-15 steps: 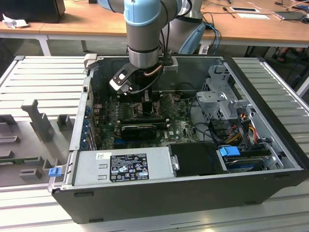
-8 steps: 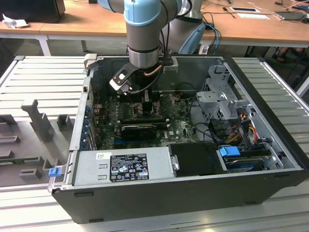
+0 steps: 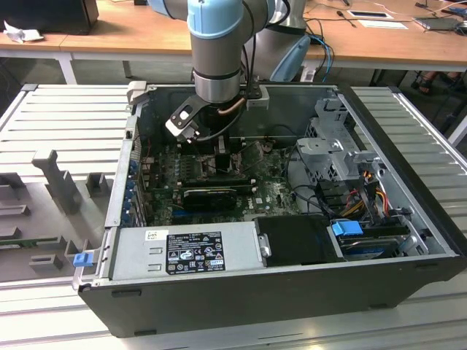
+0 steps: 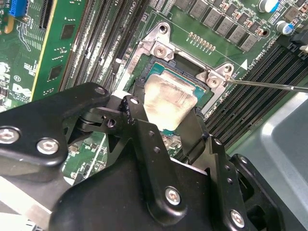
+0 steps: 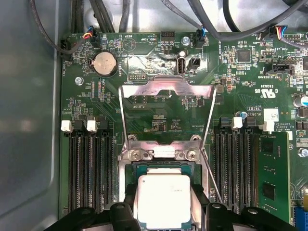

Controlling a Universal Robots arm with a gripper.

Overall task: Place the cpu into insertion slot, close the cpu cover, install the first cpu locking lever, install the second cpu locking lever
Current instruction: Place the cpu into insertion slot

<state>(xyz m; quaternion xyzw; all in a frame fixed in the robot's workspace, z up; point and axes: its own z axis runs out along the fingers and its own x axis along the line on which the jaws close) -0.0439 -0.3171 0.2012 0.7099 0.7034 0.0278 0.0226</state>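
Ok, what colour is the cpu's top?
Pale silvery-grey metal; the cpu shows best in the first wrist view.

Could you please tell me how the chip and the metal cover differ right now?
The chip is a solid plate with a dull grey top; the cover is an open frame with the board showing through. The chip sits gripped in the hand; the cover is swung open, untouched. The cover is wider than the chip. Both are squarish grey metal.
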